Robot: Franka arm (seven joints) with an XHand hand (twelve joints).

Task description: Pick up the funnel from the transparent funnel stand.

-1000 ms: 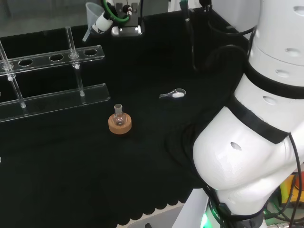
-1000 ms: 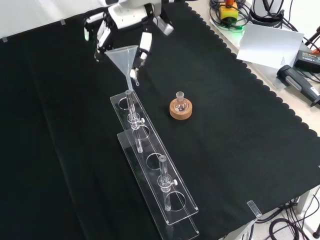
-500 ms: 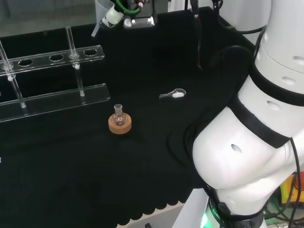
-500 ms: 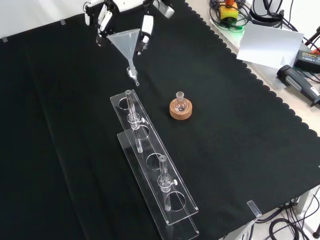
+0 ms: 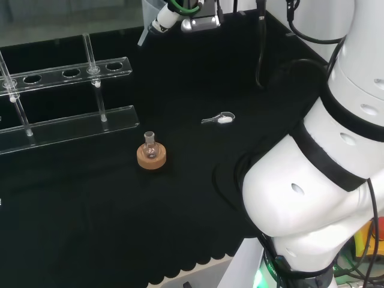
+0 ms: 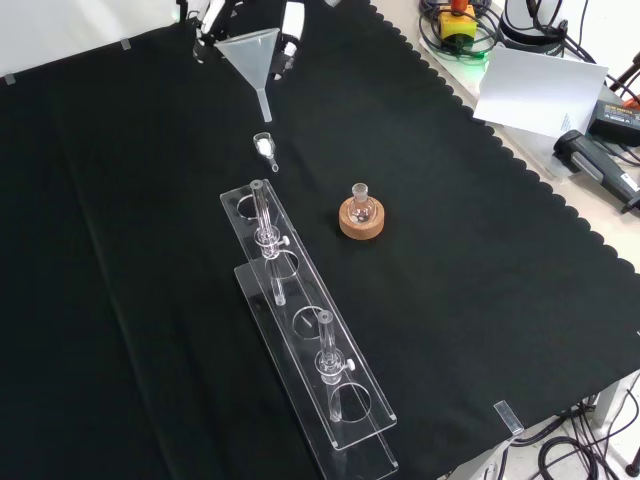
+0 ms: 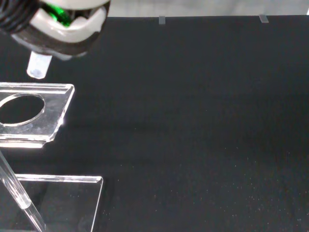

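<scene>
In the front view the clear funnel (image 6: 254, 48) hangs upright in the air near the top edge, its stem (image 6: 264, 101) pointing down, well above and beyond the far end of the transparent stand (image 6: 300, 330). The hand (image 6: 292, 24) is shut on the funnel, with fingers on both sides of the cone; most of the hand is cut off by the view's edge. From the head view the hand (image 5: 163, 21) sits at the top, right of the stand (image 5: 66, 72). In the wrist view the funnel's stem tip (image 7: 37, 65) hovers over the stand's end plate (image 7: 48, 113).
A small flask on a cork ring (image 6: 361, 214) (image 5: 150, 155) stands beside the stand. A clear scoop with white powder (image 6: 264, 148) (image 5: 221, 119) lies under the funnel. Two glass tubes (image 6: 268, 240) rise from the stand. The arm's white links (image 5: 324, 180) take up the head view's right.
The hand has carried the funnel up and away from the stand's end, toward the top of the front view and rightward in the head view. The stand, flask and scoop have stayed put.
</scene>
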